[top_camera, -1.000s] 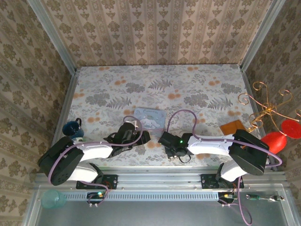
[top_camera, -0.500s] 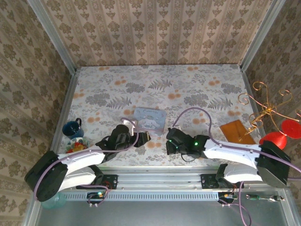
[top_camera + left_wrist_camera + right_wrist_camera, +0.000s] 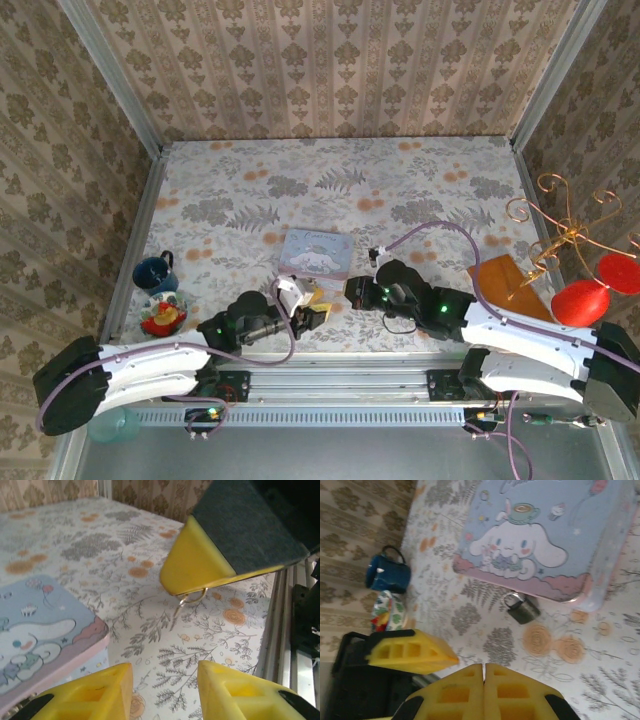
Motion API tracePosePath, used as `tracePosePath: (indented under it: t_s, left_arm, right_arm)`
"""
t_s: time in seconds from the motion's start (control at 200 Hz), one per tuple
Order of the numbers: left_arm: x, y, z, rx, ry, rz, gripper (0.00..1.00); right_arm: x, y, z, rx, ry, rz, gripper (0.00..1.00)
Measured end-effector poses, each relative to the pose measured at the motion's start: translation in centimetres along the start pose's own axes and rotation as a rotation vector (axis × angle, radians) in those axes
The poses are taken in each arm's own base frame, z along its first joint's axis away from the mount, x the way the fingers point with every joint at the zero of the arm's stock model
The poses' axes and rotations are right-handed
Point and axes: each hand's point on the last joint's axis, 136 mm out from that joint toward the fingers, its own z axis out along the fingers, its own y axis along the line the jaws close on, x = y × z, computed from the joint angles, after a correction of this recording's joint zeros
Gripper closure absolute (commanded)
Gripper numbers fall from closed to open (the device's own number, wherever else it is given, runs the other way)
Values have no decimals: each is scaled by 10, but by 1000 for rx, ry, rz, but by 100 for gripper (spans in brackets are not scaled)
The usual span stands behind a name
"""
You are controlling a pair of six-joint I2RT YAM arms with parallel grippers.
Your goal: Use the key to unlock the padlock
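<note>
Left tool (image 3: 164, 672) part open, empty. Padlock (image 3: 522, 611) on tabletop (image 3: 600, 680) ahead of right tool (image 3: 484, 667), just beside tin (image 3: 540, 535). Probably dense, slick, skids: clamp flat body sides, keyhole clear. Right tool pinched shut on key (image 3: 187, 599); thin, may pivot.

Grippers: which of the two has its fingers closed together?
The right gripper: its yellow fingers meet, pinching the key. The left gripper has table showing between its fingers.
</note>
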Motion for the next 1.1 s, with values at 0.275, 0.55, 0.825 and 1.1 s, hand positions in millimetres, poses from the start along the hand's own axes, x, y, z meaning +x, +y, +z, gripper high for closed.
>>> tracePosePath:
  t_s: [0.275, 0.55, 0.825, 1.1]
  left_arm:
    - [-29, -12, -3, 51, -134, 175, 64]
    - [-26, -19, 3, 90, -138, 213, 70]
    - [-28, -20, 4, 95, -149, 216, 76]
    - [-29, -17, -2, 72, -165, 235, 94]
  right_arm:
    - [3, 29, -4, -115, 6, 21, 100]
    - [2, 47, -11, -184, -6, 17, 100]
    - [-1, 54, -17, -214, -18, 17, 100]
    - [-3, 56, -19, -221, -27, 22, 100]
